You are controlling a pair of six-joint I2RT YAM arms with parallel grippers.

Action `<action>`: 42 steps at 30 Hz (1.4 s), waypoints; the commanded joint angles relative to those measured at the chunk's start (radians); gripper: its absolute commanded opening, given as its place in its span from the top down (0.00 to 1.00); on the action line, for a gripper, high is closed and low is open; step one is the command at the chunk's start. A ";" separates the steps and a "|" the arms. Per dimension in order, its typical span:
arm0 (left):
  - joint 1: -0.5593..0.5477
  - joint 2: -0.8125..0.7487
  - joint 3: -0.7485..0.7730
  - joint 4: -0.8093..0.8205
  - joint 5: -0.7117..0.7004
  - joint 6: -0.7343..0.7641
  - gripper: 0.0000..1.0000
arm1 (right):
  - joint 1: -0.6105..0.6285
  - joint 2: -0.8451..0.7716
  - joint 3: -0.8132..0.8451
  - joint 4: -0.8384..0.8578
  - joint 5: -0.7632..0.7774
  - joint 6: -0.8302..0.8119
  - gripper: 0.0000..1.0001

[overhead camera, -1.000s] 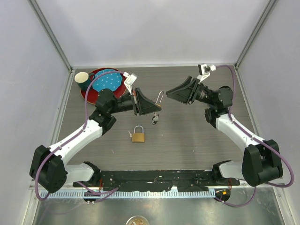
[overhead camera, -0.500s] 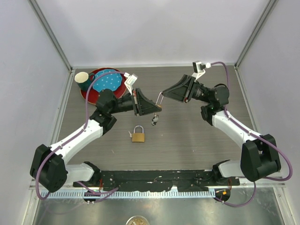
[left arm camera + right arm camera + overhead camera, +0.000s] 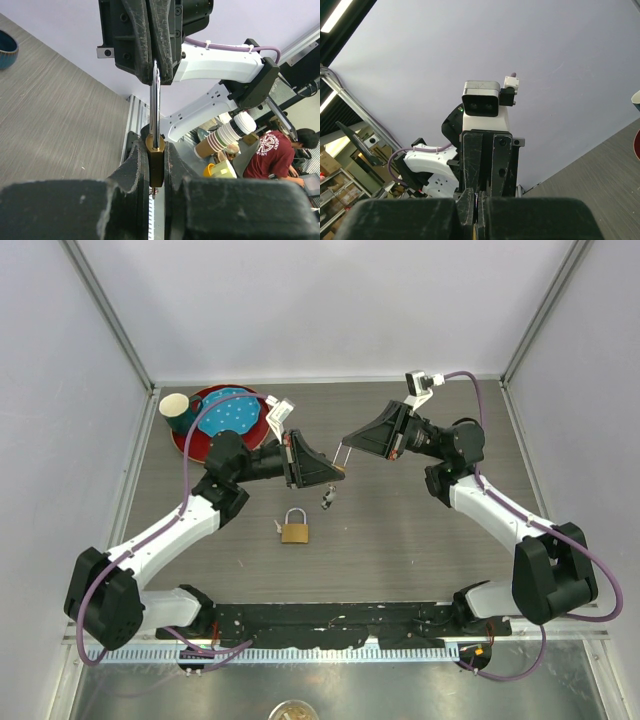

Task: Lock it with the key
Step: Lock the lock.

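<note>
Above the middle of the desk [image 3: 420, 540], a little toward its far edge, the two arms meet tip to tip. The left tool [image 3: 333, 470] is clamped on the brass body of a small padlock [image 3: 156, 159], one finger on each flat side. The lock's steel shackle [image 3: 155, 105] runs straight from the body into the right tool [image 3: 347, 444], whose fingers are closed tight on the shackle's far end (the left wrist view shows this plainly). Just below the held lock, toward the near edge, sits a small dark and silver piece that looks like the key [image 3: 328, 499]; whether it hangs from the lock or lies on the desk cannot be told. A larger padlock [image 3: 294, 530] lies flat on the desk nearer the near edge, apart from both tools. In the far left corner are a red plate [image 3: 185, 440] and, just beside it, a dark green mug.
</note>
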 commanded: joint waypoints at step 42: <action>0.080 -0.123 0.001 -0.054 -0.270 0.063 1.00 | 0.019 -0.486 -0.372 -0.509 0.250 -0.315 0.98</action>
